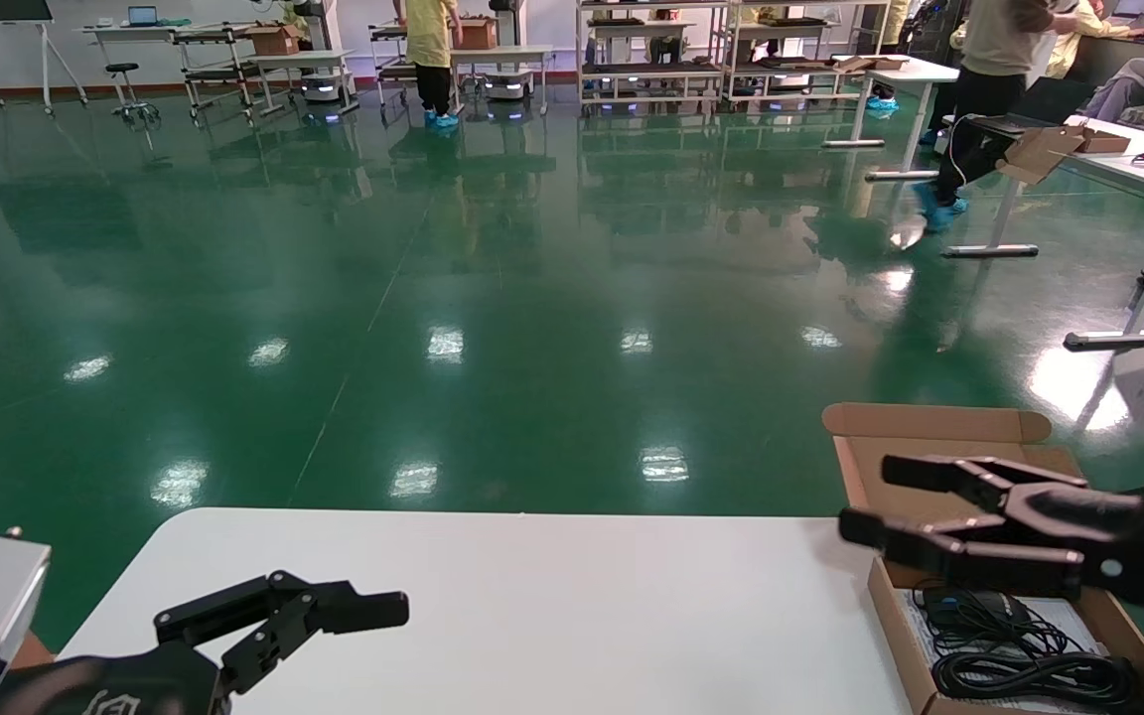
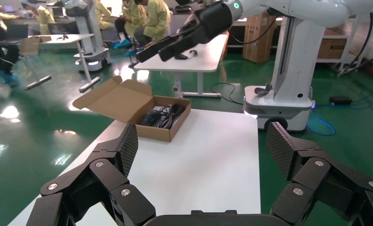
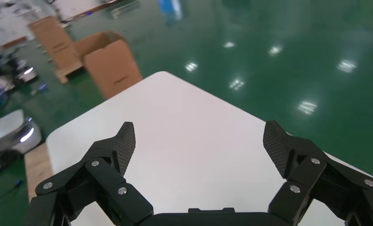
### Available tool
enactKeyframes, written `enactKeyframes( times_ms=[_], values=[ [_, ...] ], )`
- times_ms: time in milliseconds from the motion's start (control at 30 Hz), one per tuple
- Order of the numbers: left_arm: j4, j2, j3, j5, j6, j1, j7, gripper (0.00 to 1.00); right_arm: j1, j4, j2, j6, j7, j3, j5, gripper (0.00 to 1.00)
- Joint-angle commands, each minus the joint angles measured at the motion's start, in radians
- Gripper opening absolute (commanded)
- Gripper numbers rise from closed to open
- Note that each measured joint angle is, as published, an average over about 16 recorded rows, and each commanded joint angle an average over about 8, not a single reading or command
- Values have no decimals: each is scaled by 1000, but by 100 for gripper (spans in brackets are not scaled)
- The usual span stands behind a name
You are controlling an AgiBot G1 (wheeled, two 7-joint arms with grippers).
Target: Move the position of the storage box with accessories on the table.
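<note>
The cardboard storage box [image 1: 939, 636] sits at the right edge of the white surface [image 1: 532, 616], flap lid open, black cable bundle [image 1: 1019, 655] inside on a white sheet. The right gripper [image 1: 865, 501] hovers above it, fingers spread. The left gripper [image 1: 383, 608] hovers near-left, fingers spread.

Box [image 1: 939, 462] at table's [image 1: 552, 616] far right corner, lid flap open away from robot, past table's far edge. Cables [image 1: 1019, 655] inside box, lying on paper sheet [image 1: 1069, 614]. Right gripper [image 1: 865, 501] above box's left wall, clear of it, jaws spread. Left gripper [image 1: 373, 604] high over table's near left part, well apart from box, jaws spread. Table middle between them.
</note>
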Motion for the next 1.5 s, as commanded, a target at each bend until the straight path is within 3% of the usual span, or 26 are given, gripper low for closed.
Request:
enactKeyframes(
  times_ms=[33, 933, 1500],
  values=[
    [0, 0, 0, 0, 0, 0, 0, 100, -29, 42, 2, -3, -15, 16, 15, 100],
    [0, 0, 0, 0, 0, 0, 0, 100, -414, 586, 34, -37, -217, 225, 210, 100],
    [0, 0, 0, 0, 0, 0, 0, 100, -425, 601, 35, -39, -221, 232, 218, 100]
  ],
)
